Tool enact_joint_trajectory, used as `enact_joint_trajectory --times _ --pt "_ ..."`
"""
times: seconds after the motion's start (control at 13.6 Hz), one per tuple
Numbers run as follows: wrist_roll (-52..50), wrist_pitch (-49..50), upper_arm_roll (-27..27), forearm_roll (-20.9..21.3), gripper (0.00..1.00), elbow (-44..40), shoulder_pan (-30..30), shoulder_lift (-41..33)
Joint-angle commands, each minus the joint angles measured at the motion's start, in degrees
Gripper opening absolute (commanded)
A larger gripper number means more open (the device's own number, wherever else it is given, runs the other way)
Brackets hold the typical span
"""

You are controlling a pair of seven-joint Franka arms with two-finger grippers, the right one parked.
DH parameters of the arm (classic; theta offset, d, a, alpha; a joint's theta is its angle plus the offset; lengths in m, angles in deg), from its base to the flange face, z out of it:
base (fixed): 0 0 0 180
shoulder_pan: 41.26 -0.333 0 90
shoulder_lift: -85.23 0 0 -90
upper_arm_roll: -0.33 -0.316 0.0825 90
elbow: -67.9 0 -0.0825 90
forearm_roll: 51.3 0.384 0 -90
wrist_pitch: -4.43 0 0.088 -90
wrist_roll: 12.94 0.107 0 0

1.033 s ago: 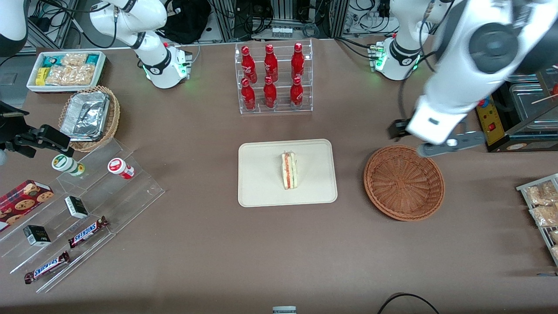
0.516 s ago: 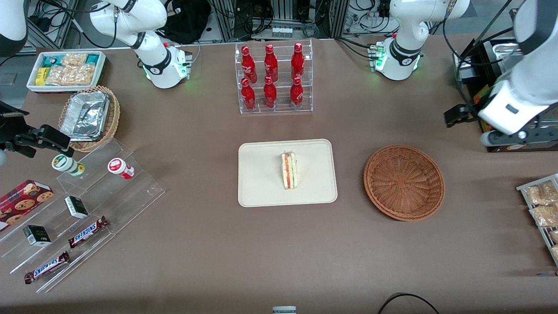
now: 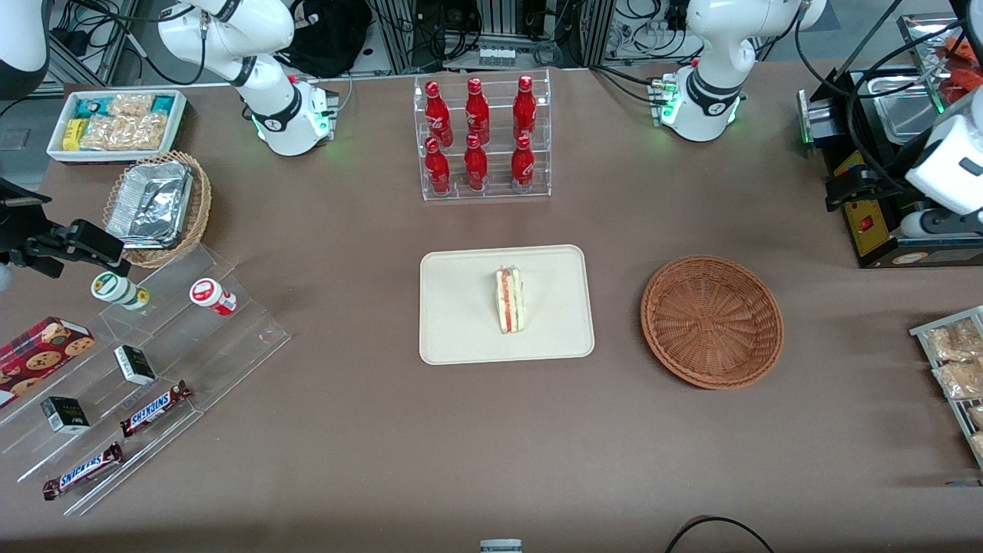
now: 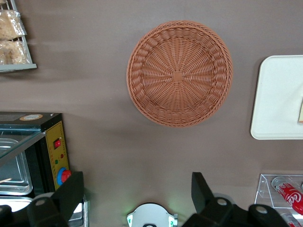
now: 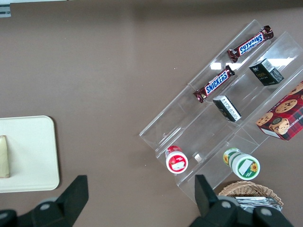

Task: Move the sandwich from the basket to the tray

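1. While the basket point(image 3: 712, 321) sits empty on the table toward the working arm's end, the tray point(image 3: 461, 307) lies beside it, apart from it.
2. On the tray, the sandwich point(image 3: 509, 300) rests near the centre, its filling edge facing up.
3. Farther from the front camera, the gripper point(image 4: 137, 191) hangs high above the table, fingers point(image 4: 201, 187) spread wide, holding nothing.
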Motion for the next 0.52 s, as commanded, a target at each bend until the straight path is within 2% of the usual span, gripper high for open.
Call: enact_joint_trajectory --times 0.0,0.44 --pt "1.9 -0.03 0.72 -0.94 1.0 -1.31 -1.64 -0.24" --pt "6.75 -2.31 1.07 -0.85 1.0 -2.11 -2.87 0.11"
